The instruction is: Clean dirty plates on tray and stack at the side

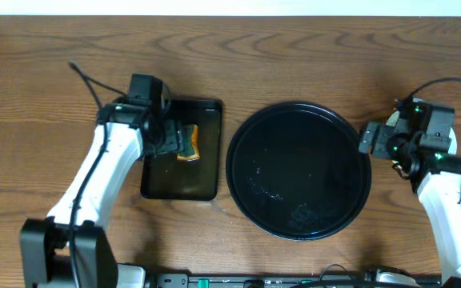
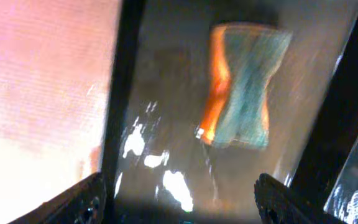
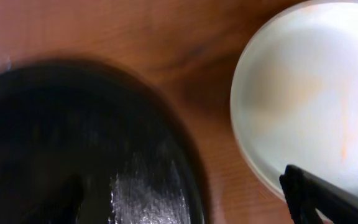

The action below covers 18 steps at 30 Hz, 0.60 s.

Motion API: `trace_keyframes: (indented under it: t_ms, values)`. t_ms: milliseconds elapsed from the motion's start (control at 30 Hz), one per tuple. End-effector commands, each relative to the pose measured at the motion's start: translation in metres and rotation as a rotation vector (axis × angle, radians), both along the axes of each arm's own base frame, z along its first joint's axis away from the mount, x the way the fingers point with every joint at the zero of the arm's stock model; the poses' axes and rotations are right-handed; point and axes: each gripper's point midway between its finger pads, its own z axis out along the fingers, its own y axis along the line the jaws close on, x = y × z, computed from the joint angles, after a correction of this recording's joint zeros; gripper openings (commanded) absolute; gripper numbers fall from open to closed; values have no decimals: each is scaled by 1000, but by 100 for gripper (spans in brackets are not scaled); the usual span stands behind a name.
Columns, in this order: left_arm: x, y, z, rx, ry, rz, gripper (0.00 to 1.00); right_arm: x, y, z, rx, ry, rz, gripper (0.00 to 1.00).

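Glossy black on the round tray [image 1: 294, 144], mid-table, with wet streaks across its floor. Just off its right rim, on the bare wood table [image 1: 310, 56], a pale plate [image 3: 303, 93], whitish with faint orange traces, parted from the tray by a strip of wood in the right wrist view. From overhead, mostly hidden beneath the right arm's wrist; impossible to say whether one plate or a stack.

Above the gap between tray rim and plate, the right gripper [image 1: 372, 141]. Only one dark finger [image 3: 328, 202] in its wrist view, crossing the plate's lower edge, so no telling whether apart, together or pinching.

Left of the round tray, just beside it, a smaller rectangular black tray [image 1: 174, 182] holding a sponge [image 1: 187, 146], orange with a greenish scouring face. Low over that, the left gripper [image 2: 179, 205], fingertips [image 2: 82, 199] spread wide, sponge ahead of them and not gripped. Left wrist view blurred. At upper left, a thin cable [image 1: 86, 80] trailing from the left arm over the wood.
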Motion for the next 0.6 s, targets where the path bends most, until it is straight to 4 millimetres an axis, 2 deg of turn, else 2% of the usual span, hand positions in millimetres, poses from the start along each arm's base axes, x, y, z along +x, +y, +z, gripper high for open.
trace_keyframes:
  t_ms: [0, 167, 300, 467, 567]
  values:
    - [-4, 7, 17, 20, -33, 4, 77, -12, 1, 4, -33, 70, 26, 99]
    - [-23, 9, 27, 17, -63, -1, 77, -44, 7, -11, -5, 205, 17, 99]
    - [-40, 5, 34, 11, -141, -31, 77, -59, 10, -10, -1, 201, 13, 99]
    - [-60, 0, 51, -18, -339, -61, 78, -69, 18, 13, -36, -2, 43, 99]
    - [-70, 1, 60, -42, -458, -39, 78, -83, 19, 32, -59, -153, 39, 99]
